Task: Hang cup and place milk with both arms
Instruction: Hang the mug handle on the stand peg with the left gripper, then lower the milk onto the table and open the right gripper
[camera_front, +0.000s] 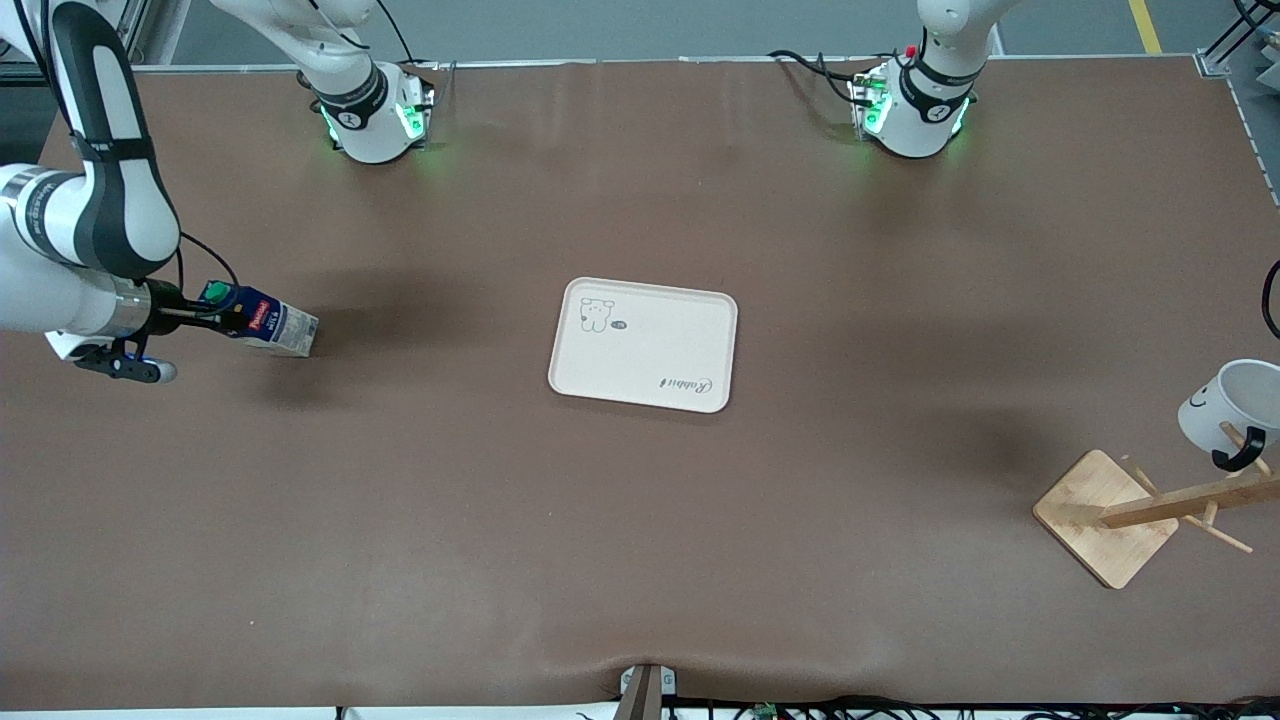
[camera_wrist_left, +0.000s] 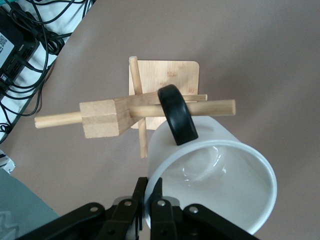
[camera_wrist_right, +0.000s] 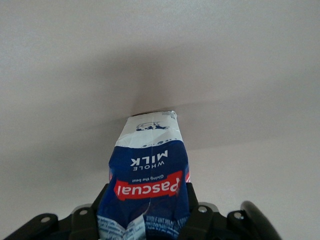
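The milk, a dark blue carton with a green cap, is tilted in my right gripper, over the table near the right arm's end. In the right wrist view the fingers are shut on both sides of the carton. The cup, white with a black handle, is at the wooden rack. In the left wrist view my left gripper is shut on the rim of the cup. The handle is looped around a peg. The left gripper itself is outside the front view.
A cream tray with a small bear drawing lies at the table's middle. The rack's square base stands near the left arm's end, close to the table edge. Cables lie past that edge.
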